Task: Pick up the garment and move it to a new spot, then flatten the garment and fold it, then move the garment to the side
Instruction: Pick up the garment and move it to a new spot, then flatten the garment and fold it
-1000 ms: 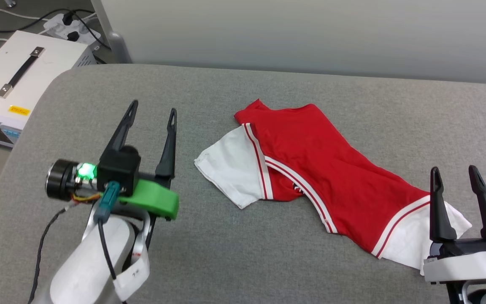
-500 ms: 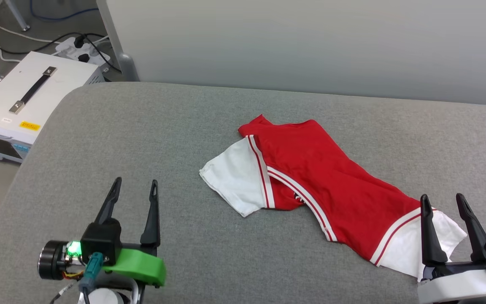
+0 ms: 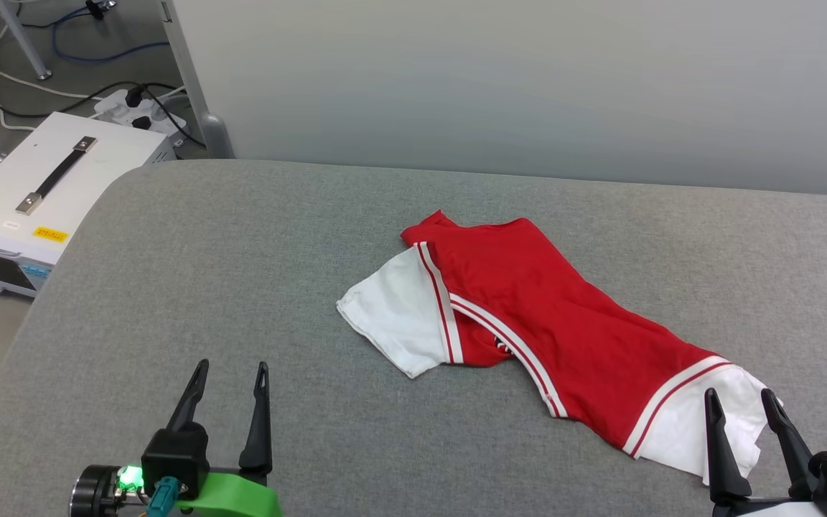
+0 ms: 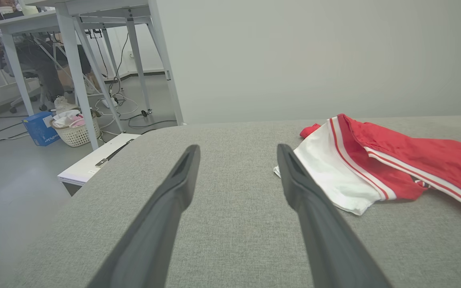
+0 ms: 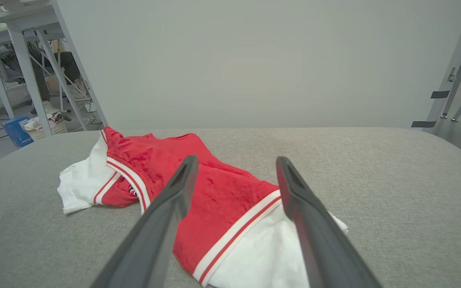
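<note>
The garment (image 3: 543, 316), a red T-shirt with white sleeves and red-white striped trim, lies crumpled and folded over on the grey padded table (image 3: 241, 273), stretching diagonally from centre to lower right. It also shows in the left wrist view (image 4: 394, 160) and the right wrist view (image 5: 214, 188). My left gripper (image 3: 230, 370) stands open at the lower left, well clear of the white sleeve. At the lower right my right gripper (image 3: 738, 395) is open, its fingers in front of the near white sleeve and holding nothing.
A white box with a black handle (image 3: 47, 194) sits on the floor left of the table, with cables and a power strip (image 3: 133, 100) behind it. A grey wall (image 3: 528, 86) rises behind the table. Desk legs and a basket (image 4: 76, 132) stand farther left.
The head camera has tilted, shifting the whole scene down. Both grippers sit lower in the view; the left has drawn back toward me. The garment lies as before.
</note>
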{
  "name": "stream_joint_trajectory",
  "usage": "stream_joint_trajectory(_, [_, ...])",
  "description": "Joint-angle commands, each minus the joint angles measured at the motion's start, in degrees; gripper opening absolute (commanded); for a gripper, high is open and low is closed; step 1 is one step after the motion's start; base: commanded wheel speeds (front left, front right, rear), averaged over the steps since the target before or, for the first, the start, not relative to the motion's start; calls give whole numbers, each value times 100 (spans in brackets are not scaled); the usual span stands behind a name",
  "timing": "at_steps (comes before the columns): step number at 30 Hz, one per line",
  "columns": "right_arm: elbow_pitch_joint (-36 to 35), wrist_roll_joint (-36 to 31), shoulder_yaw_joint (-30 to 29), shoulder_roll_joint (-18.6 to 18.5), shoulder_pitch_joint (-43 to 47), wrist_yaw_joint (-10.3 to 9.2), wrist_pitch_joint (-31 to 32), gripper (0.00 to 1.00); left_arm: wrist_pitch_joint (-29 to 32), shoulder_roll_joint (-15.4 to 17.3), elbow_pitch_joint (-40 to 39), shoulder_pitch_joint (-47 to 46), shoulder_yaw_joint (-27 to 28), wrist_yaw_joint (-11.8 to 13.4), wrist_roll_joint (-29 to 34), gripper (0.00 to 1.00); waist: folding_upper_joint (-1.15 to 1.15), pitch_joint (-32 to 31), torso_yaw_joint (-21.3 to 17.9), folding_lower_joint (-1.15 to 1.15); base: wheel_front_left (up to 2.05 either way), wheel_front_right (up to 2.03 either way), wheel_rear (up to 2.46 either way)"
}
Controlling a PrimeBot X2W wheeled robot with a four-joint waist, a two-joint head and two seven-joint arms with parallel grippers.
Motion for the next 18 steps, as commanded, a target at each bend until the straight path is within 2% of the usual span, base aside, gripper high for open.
stream_joint_trajectory(1, [35,47,-10,8,81,2,-17,100,-32,-54,26,117,61,-68,91,100,0,-4,4,1,0,0,0])
stream_joint_trajectory(18, [50,13,-119,29,26,2,-17,100,-32,-324,115,166,402,-415,387,100,0,-4,44,1,0,0,0])
